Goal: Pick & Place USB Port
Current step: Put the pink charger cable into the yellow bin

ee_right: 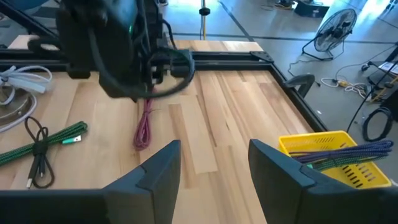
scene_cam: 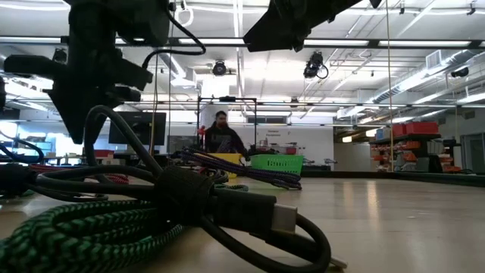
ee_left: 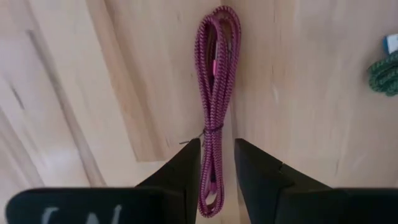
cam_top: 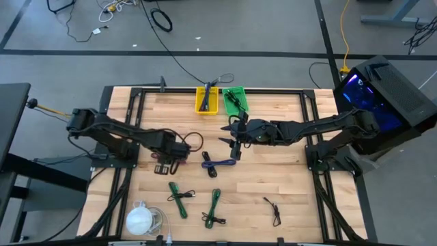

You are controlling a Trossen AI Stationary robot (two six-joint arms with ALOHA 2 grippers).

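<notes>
A magenta braided USB cable (ee_left: 214, 74), coiled into a long bundle with a thin tie, lies flat on the wooden table (cam_top: 287, 178), left of centre (cam_top: 162, 169). My left gripper (ee_left: 216, 149) points straight down over the bundle's near end. Its fingers are open and stand one on each side of the cable, above it, with a gap to both sides. The right wrist view shows the same gripper (ee_right: 146, 93) over the cable (ee_right: 143, 127). My right gripper (ee_right: 214, 165) hangs open and empty above the table's middle (cam_top: 234, 145).
A yellow bin (cam_top: 207, 99) and a green bin (cam_top: 234, 100), each holding cables, stand at the far edge. A purple cable (cam_top: 218, 164) lies mid-table. Two green cables (cam_top: 179, 198) (cam_top: 213, 208) and a black one (cam_top: 273, 208) lie nearer the front. A white object (cam_top: 140, 220) sits front left. A person (scene_cam: 220, 136) stands beyond the table.
</notes>
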